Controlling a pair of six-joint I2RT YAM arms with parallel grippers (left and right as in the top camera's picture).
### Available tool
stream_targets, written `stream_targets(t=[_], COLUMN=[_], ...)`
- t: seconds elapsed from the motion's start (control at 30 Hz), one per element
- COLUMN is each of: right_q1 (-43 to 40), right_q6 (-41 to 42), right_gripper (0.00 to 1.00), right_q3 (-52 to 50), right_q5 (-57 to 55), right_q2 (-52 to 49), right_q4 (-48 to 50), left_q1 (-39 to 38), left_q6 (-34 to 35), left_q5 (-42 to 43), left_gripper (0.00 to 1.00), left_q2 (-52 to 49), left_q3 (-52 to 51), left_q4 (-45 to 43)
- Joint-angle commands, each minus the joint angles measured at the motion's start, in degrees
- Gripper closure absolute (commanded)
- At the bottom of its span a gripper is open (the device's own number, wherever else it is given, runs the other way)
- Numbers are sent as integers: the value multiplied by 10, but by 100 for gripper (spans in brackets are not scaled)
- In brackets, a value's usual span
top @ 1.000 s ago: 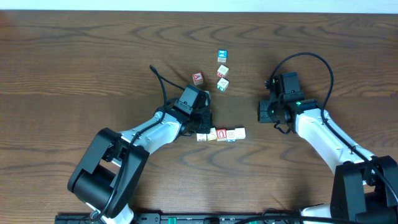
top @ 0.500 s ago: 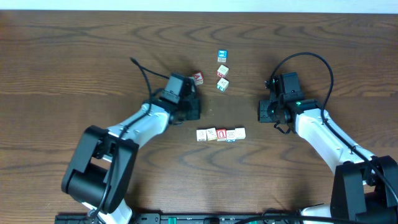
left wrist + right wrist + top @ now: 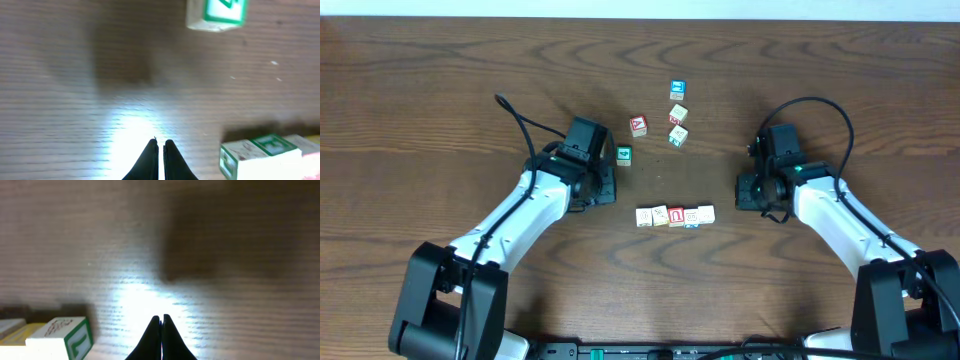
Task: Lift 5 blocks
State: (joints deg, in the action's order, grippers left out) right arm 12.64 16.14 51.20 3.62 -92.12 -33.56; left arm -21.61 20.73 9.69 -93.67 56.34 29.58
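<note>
We found five of the blocks point(image 3: 675, 215) lying on the table point(image 3: 440, 90) in one touching row, its long axis running left to right. The left gripper point(image 3: 603, 190) stood near the row's left end and the right gripper point(image 3: 748, 190) near its right end. Both were closed completely, holding nothing and clear of the row.

place: i'm looking at what seems a robotics lab bench
surface: i'm seeing a wood-grain table point(image 3: 440, 80)
rig: i'm watching a left arm point(image 3: 520, 215) and right arm point(image 3: 830, 205), black cable point(image 3: 808, 98) trailing, alphabet blocks point(image 3: 675, 215) lying between
</note>
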Motion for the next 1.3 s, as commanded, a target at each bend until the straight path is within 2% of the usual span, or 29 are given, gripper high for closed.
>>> stream_targets(t=[0.0,0.33,0.57,0.87,1.27], right_q1=[19,70,71,73,77], right_q6=[15,5,5,-12,-17], right_gripper=[99,99,99,99,99], right_q3=[-5,-40,-63,-74,-75], right_q5=[10,9,16,83,126], right_q2=[0,-2,-2,-2,-2], right_q4=[-10,39,68,94,104], left_q1=[-1,-1,-28,-82,-85], left_q6=[1,24,36,76,101], left_q5=[36,73,88,94,94], left_gripper=[93,93,93,93,93], left_q2=[-9,-22,-22,-35,-67], left_q3=[-10,-38,-40,-40,-40], left_q4=[4,16,-4,-49,-73])
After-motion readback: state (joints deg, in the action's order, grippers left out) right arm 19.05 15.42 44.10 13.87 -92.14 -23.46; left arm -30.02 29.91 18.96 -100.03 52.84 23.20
